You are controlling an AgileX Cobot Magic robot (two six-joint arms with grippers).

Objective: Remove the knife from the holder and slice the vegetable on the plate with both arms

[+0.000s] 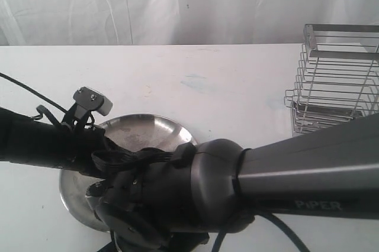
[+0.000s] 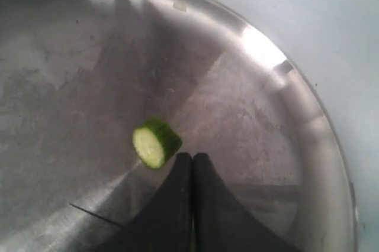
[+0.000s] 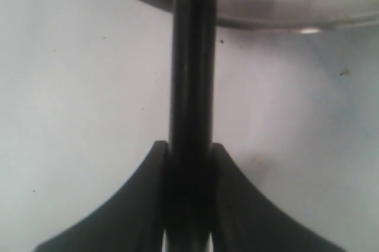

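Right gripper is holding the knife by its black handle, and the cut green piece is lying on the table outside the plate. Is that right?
Not quite: the cut green piece lies inside the plate, on its steel surface, as the left wrist view shows. The right gripper does hold the knife by its black handle.

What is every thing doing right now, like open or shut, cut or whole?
knife, held by its handle, pointing toward the plate.
green slice, cut off, lying on the plate.
plate, flat on the table.
holder, upright, no knife showing in it.
left gripper, shut, tips beside the green slice.
right gripper, shut on the knife.
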